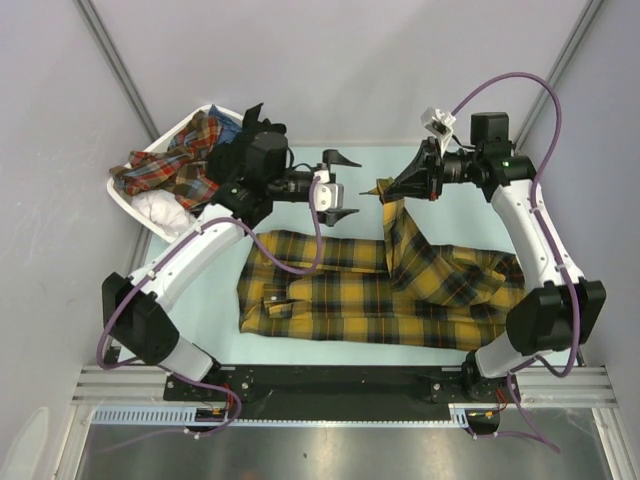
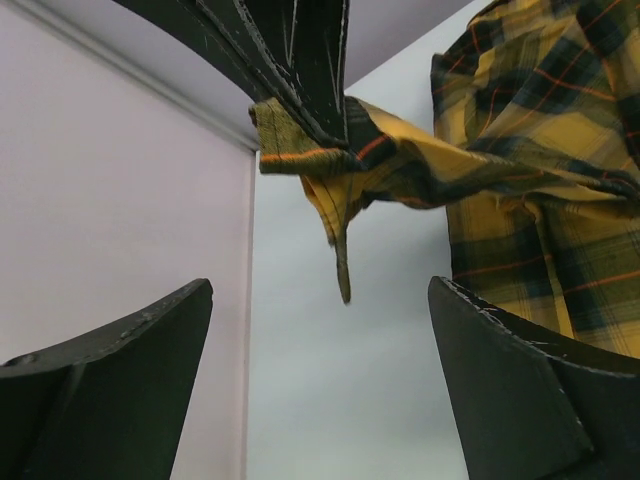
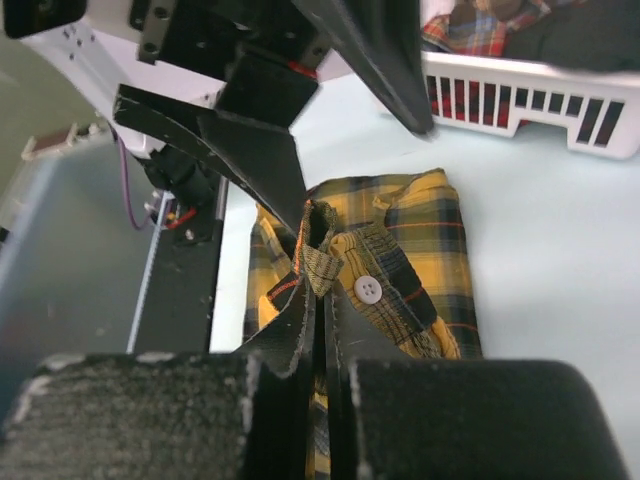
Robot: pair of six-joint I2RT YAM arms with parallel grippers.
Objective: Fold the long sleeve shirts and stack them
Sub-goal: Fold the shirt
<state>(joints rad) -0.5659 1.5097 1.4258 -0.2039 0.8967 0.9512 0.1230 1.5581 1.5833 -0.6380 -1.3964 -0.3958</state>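
A mustard-yellow and black plaid long sleeve shirt (image 1: 360, 300) lies spread on the pale table, collar to the right. One sleeve (image 1: 405, 240) rises from it to my right gripper (image 1: 384, 190), which is shut on the buttoned cuff (image 3: 335, 262) and holds it above the table. In the right wrist view the closed fingertips (image 3: 300, 330) pinch the cuff's edge beside a white button (image 3: 368, 289). My left gripper (image 1: 345, 185) hovers just left of the cuff, facing it, open and empty. In the left wrist view the cuff (image 2: 340, 170) hangs ahead of the wide-apart fingers (image 2: 530, 380).
A white slatted basket (image 1: 135, 200) stands at the back left, holding a heap of red and blue plaid cloth (image 1: 175, 165) and something white. Grey walls close in the table on the left, back and right. The arms' mounting rail (image 1: 330, 380) runs along the near edge.
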